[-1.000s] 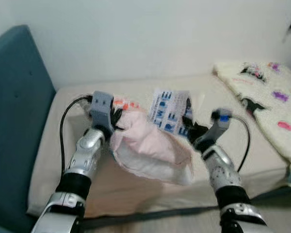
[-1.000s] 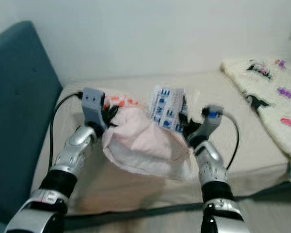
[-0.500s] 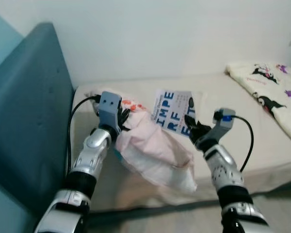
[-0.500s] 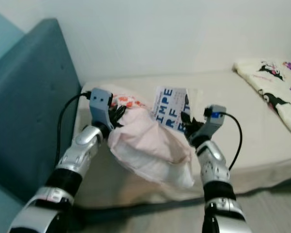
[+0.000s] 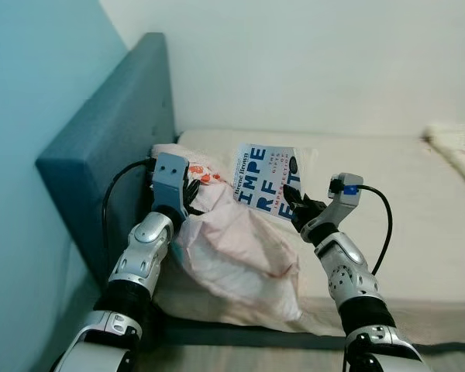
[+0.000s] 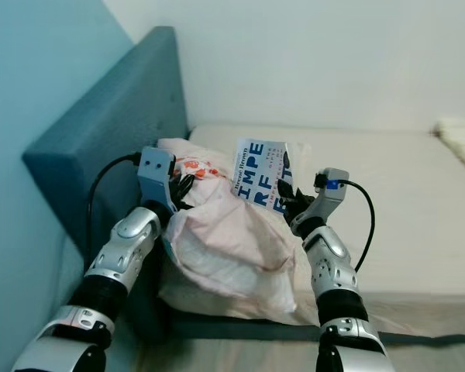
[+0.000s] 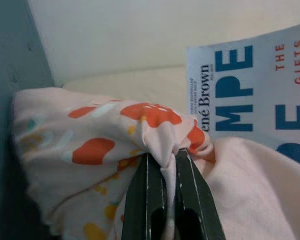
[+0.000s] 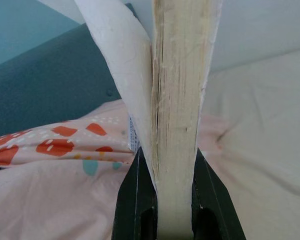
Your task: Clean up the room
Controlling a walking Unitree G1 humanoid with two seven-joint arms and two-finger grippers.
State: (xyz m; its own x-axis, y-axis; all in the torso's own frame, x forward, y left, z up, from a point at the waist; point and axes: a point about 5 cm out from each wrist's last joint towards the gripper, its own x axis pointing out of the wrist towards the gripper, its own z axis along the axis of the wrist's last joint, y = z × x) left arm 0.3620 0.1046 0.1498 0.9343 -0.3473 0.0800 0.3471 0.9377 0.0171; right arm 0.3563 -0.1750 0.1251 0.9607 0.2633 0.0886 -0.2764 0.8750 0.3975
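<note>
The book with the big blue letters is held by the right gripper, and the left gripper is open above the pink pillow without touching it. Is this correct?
Not quite. The left gripper is not open: in the left wrist view its fingers are shut on a fold of the pink pillow. The rest holds: the right gripper clamps the book, as the right wrist view shows.

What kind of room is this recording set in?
Most likely a bedroom: a mattress in a beige sheet meets a padded teal headboard, and the left hand grips a pink pillow while the right hand holds a book.
</note>
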